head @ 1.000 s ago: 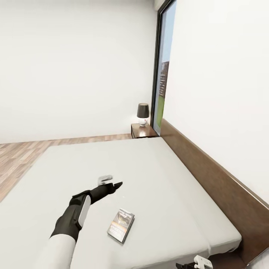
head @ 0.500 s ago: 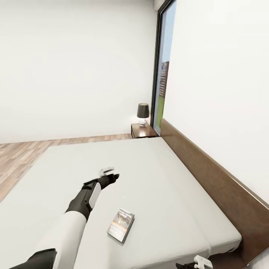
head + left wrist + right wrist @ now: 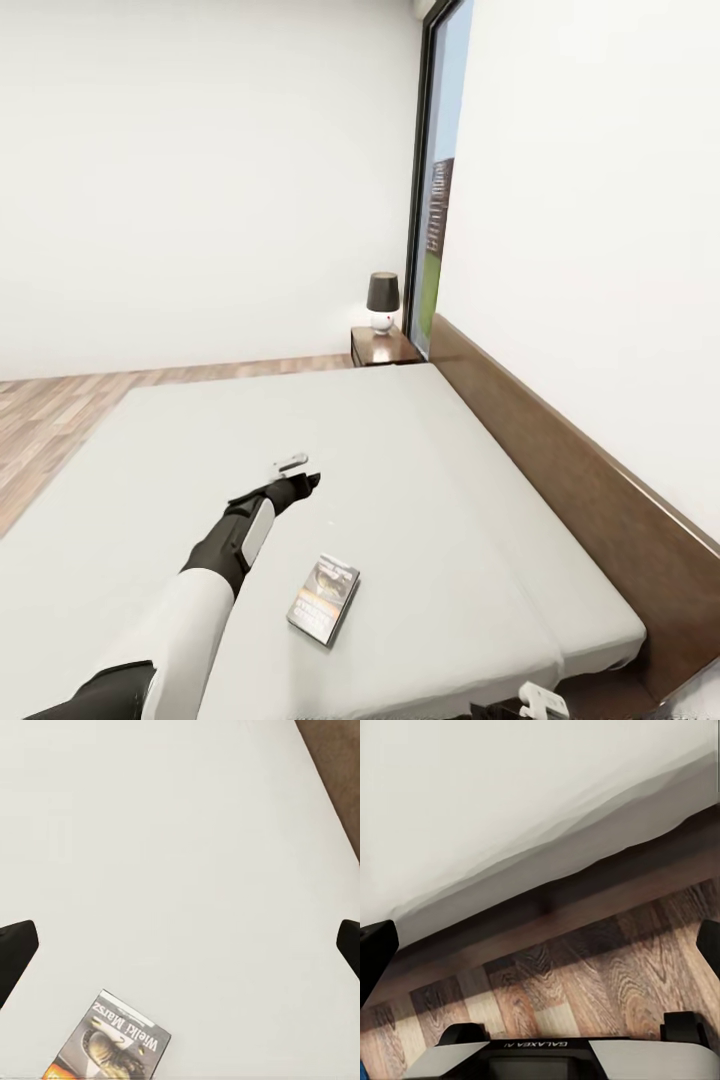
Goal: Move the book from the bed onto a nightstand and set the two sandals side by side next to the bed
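Observation:
The book (image 3: 324, 600) lies flat on the light-grey mattress of the bed (image 3: 420, 450), near its front edge. In the left wrist view the book (image 3: 112, 1044) lies just short of the gap between the fingers. My left gripper (image 3: 300, 476) hovers open over the mattress, beyond the book and a little left of it, and holds nothing. The fingertips (image 3: 15, 951) stand wide apart. The nightstand (image 3: 383, 347) stands at the bed's far corner. My right gripper (image 3: 525, 703) hangs low beside the bed, open and empty (image 3: 540, 945). A tiny blue sliver (image 3: 362, 1074) is too small to identify.
A dark-shaded lamp (image 3: 382, 301) stands on the nightstand. The brown headboard (image 3: 560, 470) runs along the right wall, with a tall window (image 3: 435, 200) past it. Wood-plank floor (image 3: 50, 420) lies left of the bed. The right wrist view has floor planks (image 3: 585, 975) and the bed's frame.
My left arm has reached farther out over the mattress, past the book. The head view has shifted slightly. The book has not moved.

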Tool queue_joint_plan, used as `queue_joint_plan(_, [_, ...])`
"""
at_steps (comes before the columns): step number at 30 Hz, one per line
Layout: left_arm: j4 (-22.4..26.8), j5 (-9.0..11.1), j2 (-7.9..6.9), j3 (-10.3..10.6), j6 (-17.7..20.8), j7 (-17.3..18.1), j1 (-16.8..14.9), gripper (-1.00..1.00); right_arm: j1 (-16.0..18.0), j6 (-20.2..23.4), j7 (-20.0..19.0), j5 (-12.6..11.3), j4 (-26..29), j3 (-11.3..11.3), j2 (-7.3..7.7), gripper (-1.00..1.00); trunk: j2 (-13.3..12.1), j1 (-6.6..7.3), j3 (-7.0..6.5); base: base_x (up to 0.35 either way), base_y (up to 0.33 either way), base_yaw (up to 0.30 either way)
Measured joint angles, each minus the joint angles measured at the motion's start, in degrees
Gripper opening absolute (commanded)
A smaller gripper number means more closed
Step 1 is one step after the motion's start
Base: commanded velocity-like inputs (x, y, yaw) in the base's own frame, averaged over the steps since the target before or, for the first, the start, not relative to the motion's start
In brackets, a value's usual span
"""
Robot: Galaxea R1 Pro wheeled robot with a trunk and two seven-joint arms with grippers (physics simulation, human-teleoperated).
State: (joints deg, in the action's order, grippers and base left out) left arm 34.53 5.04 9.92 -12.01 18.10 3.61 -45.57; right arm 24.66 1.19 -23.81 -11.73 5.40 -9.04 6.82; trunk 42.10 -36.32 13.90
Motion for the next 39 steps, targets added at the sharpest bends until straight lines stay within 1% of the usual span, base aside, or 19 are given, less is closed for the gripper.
queue_joint_plan(7, [-1.45,-0.01,0.00,-0.06,-0.07,0.00,0.00,1.00,0.00,0.00,0.01,0.13,0.00,0.00,0.24,1.00,0.00,0.00,0.63,0.000,0.000,0.000])
queue_joint_plan(14, [-1.90,-0.01,0.00,-0.01,-0.08,0.00,0.00,1.00,0.00,0.01,0.02,0.45,-0.05,0.07,0.10,1.00,0.00,0.00,1.26,0.000,0.000,0.000])
queue_joint_plan(17, [-1.97,0.00,0.00,0.00,-0.08,0.00,0.00,1.00,0.00,0.10,-1.44,1.13,-0.02,0.14,0.08,1.00,0.00,0.00,1.53,0.000,0.000,0.000])
queue_joint_plan(19, [-1.99,0.00,0.00,0.01,-0.08,0.00,0.00,1.00,0.00,0.13,-4.32,2.09,0.00,0.19,0.10,1.00,0.00,0.00,1.71,0.000,0.000,0.000])
queue_joint_plan(21, [-2.01,0.00,0.00,0.02,-0.08,0.00,0.00,1.00,0.00,0.14,-9.75,4.93,0.02,-0.03,0.21,1.00,0.00,0.00,1.89,0.000,0.000,0.018])
queue_joint_plan(22, [-2.01,0.00,0.00,0.02,-0.08,0.00,0.00,1.00,0.00,0.14,-11.07,5.77,0.02,-0.07,0.24,1.00,0.00,0.00,1.98,0.000,0.000,0.039])
queue_joint_plan(24, [-2.01,0.00,0.00,0.03,-0.07,0.00,0.00,1.00,0.00,0.19,-15.14,8.88,0.02,0.12,0.32,1.00,0.00,0.00,2.16,0.000,0.000,0.053])
queue_joint_plan(26, [-2.01,0.00,0.00,-0.02,-0.11,0.09,0.00,1.00,0.01,0.35,-17.64,11.77,0.00,0.24,0.37,1.00,0.00,0.00,2.34,0.000,0.000,0.069])
queue_joint_plan(30, [-1.94,0.00,0.00,-0.06,-0.16,0.25,0.00,1.00,0.01,0.31,-18.37,12.66,0.04,0.25,0.34,1.00,0.00,0.00,2.70,0.000,0.000,0.074])
queue_joint_plan(39, [-1.92,-0.01,0.00,-0.05,-0.16,0.27,0.00,1.00,0.01,0.11,-18.01,12.68,0.01,0.25,0.00,1.00,0.00,0.00,3.51,0.000,0.000,0.075])
